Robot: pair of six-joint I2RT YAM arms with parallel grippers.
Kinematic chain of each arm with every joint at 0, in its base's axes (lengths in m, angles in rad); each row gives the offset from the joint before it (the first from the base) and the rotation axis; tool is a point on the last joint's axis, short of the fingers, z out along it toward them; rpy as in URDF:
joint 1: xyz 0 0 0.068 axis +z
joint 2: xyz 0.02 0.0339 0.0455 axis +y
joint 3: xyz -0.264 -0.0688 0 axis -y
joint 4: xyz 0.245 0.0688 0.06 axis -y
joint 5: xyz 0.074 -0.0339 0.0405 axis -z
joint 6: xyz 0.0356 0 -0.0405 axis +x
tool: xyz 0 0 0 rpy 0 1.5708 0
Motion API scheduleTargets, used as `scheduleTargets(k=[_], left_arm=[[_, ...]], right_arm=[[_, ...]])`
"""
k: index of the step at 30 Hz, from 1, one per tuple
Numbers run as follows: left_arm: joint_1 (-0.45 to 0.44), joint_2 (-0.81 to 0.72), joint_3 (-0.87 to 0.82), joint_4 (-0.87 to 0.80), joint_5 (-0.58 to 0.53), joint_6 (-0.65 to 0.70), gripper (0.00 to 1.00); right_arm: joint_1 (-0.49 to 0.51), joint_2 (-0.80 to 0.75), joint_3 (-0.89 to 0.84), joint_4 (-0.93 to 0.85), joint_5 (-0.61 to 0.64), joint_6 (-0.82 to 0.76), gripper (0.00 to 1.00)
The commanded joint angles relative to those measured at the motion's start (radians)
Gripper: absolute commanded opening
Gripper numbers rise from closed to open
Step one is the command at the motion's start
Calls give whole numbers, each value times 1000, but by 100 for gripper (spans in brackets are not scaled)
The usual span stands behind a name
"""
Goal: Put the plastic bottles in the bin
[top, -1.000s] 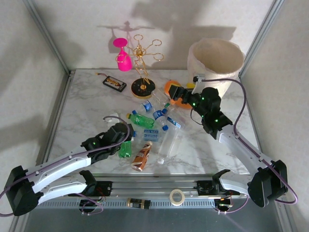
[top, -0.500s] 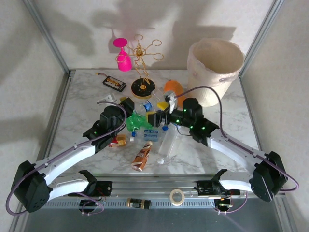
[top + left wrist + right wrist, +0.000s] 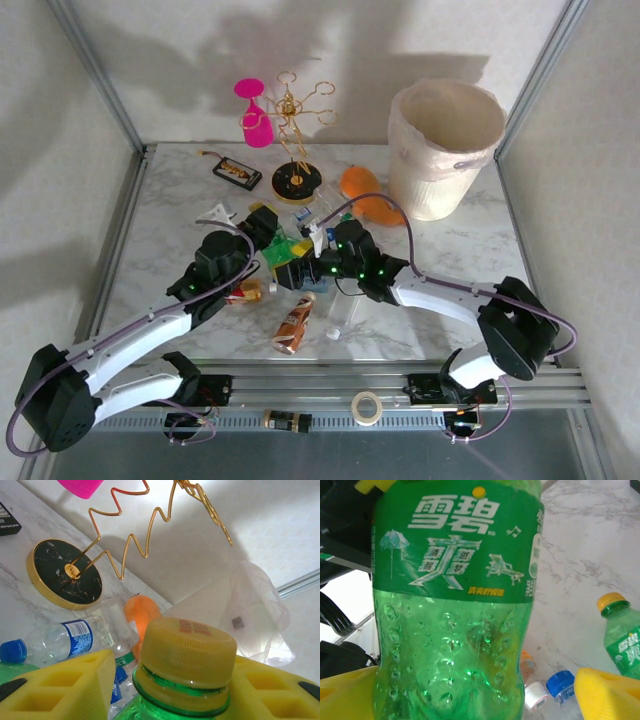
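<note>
Left wrist: left fingers (image 3: 60,690) grip green bottle (image 3: 185,655).

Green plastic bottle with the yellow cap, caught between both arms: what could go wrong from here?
1. The left fingers grip the green plastic bottle only just below its cap, while the right fingers stand open around its body. If it is released too soon, it may drop.
2. The clear blue-capped bottles lie close below, so a fall or a bump might scatter them.

Marble table (image 3: 170,225): bottles (image 3: 295,322) heaped centre, bin (image 3: 432,185) far right (rack (image 3: 297,181), black device (image 3: 237,173) behind).
</note>
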State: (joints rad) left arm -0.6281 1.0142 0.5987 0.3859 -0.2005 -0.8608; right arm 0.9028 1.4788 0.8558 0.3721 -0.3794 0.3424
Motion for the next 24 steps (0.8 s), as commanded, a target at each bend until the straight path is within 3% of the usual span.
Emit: scheduleTargets(k=[1, 13, 16, 21, 24], left_arm=[[5, -31, -23, 47, 22, -36, 41], [7, -46, -48, 74, 39, -64, 44], [8, -48, -47, 69, 38, -69, 60], [11, -67, -31, 25, 6, -58, 99], [23, -91, -13, -21, -23, -32, 100]], right_arm=[[6, 15, -4, 122, -38, 38, 92], [8, 56, -7, 192, -79, 70, 54], [7, 48, -10, 188, -71, 61, 48], [5, 27, -22, 174, -28, 52, 47], [-5, 10, -35, 168, -7, 53, 47]])
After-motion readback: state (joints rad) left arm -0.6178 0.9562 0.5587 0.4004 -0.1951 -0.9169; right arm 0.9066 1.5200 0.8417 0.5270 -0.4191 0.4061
